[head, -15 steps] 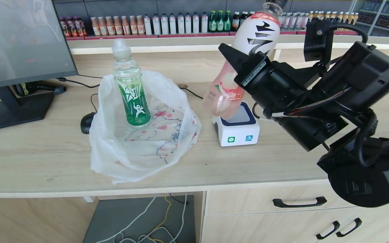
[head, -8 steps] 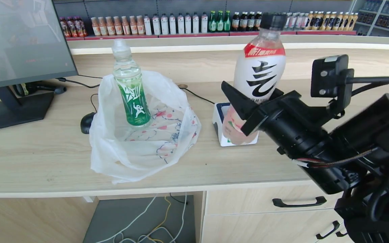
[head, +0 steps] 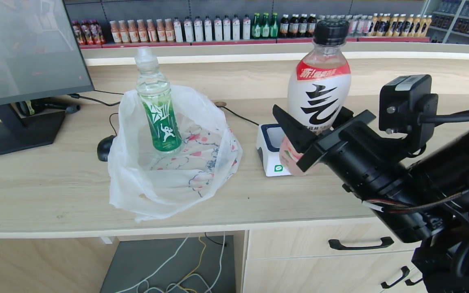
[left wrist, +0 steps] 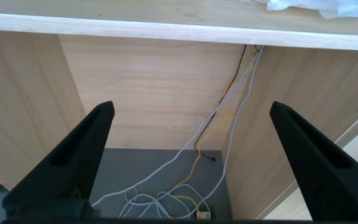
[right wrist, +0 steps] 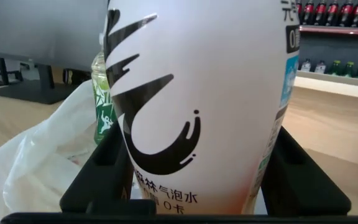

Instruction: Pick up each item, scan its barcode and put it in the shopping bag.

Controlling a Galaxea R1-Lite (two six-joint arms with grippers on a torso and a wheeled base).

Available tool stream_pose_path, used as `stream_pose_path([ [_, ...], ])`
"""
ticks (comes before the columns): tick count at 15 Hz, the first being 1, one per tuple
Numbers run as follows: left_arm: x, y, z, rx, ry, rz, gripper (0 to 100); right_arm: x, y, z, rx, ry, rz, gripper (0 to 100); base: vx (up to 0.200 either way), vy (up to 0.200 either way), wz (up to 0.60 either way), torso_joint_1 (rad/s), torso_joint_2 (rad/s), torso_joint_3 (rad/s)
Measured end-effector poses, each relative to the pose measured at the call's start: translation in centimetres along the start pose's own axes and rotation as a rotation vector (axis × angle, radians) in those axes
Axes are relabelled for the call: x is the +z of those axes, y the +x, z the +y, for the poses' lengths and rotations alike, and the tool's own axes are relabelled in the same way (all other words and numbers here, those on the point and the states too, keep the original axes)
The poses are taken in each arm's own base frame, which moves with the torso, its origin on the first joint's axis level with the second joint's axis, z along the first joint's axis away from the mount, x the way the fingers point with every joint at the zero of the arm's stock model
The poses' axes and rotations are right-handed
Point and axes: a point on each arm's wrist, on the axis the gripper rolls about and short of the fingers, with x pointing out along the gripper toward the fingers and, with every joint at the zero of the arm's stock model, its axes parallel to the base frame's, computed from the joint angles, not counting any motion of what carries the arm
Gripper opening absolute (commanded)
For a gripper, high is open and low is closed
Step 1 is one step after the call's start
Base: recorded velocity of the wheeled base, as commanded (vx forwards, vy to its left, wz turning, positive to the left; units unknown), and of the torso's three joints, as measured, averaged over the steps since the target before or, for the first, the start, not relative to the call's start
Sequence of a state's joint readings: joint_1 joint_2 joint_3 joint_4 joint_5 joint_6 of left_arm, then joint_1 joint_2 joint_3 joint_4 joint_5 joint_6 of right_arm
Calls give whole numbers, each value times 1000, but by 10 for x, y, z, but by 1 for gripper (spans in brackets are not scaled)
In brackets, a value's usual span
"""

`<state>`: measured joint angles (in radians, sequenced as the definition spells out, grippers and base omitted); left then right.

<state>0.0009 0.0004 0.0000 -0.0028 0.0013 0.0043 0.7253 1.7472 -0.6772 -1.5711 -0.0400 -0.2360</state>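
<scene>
Nearest, the left gripper (left wrist: 191,107) hangs below the tabletop (head: 55,187) edge, jaws spread wide and released, with loose cables (left wrist: 185,180) on the floor beyond it. Over the tabletop's right side, the right gripper (head: 320,126) has its jaws clenched around the lower half of a white-labelled drink bottle (head: 320,93), grasping it upright with its black cap on top. The bottle's pink base sits just in front of the white scanner (head: 269,146) and hides the scanner's right part in the head view; whether it touches the tabletop cannot be told. To the left of the scanner lies the open shopping bag (head: 202,171), and a green bottle (head: 159,118) stands upright inside it. A black mouse (head: 103,148) lies just beside the bag's left edge. Farther left stands a monitor (head: 23,44). At the back, a shelf row of bottles (head: 202,28) lines the wall
</scene>
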Motion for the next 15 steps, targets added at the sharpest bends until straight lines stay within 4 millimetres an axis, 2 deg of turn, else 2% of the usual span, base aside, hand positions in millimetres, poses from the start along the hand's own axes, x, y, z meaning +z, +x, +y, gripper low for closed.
stream_pose_path([
  [2, 0, 0, 0, 0, 0, 0, 100, 0, 5, -2, -12, 10, -9, 0, 0, 0, 0, 0, 0, 0],
  [6, 0, 0, 0, 0, -1, 0, 100, -2, 14, -21, -93, 17, -25, 0, 0, 0, 0, 0, 0, 0],
  [15, 0, 0, 0, 0, -2, 0, 100, 4, 20, -28, -147, 29, -56, 0, 0, 200, 0, 2, 3, 3],
])
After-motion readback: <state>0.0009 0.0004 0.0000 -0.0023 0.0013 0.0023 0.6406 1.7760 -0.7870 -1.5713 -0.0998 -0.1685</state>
